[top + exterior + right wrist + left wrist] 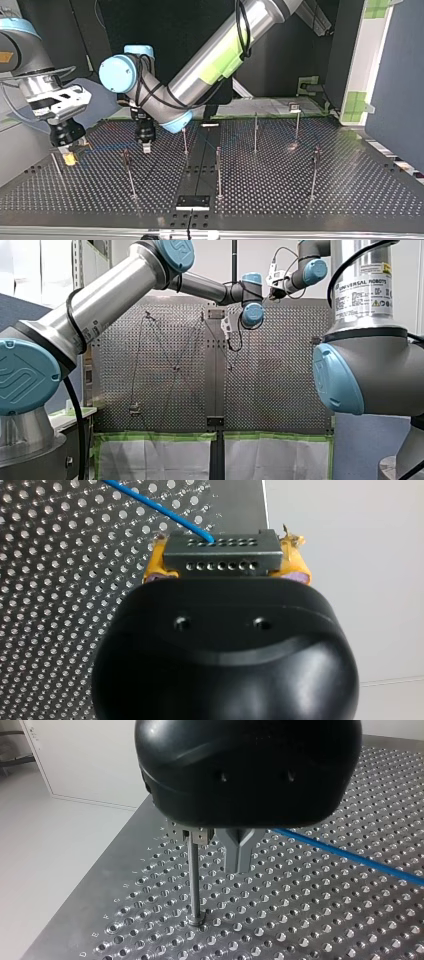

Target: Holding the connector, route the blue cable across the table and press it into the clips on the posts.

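Blue cable (350, 857) runs from the connector (222, 555), pinched by the fingers (156, 566) of my right gripper (223, 555), past the post (194, 880) beside my left gripper (220, 850), whose fingers I cannot read, so I judge only part of the pressing-in lies ahead.

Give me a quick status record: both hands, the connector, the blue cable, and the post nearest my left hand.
Right hand: shut on the connector, yellow pads on either side
Blue cable: leaves the connector and runs over the table past the left hand
Left hand: low beside a post; grip cannot be read
Clip: on top of that post, no blue showing in it
Other posts: upright, spread across the table
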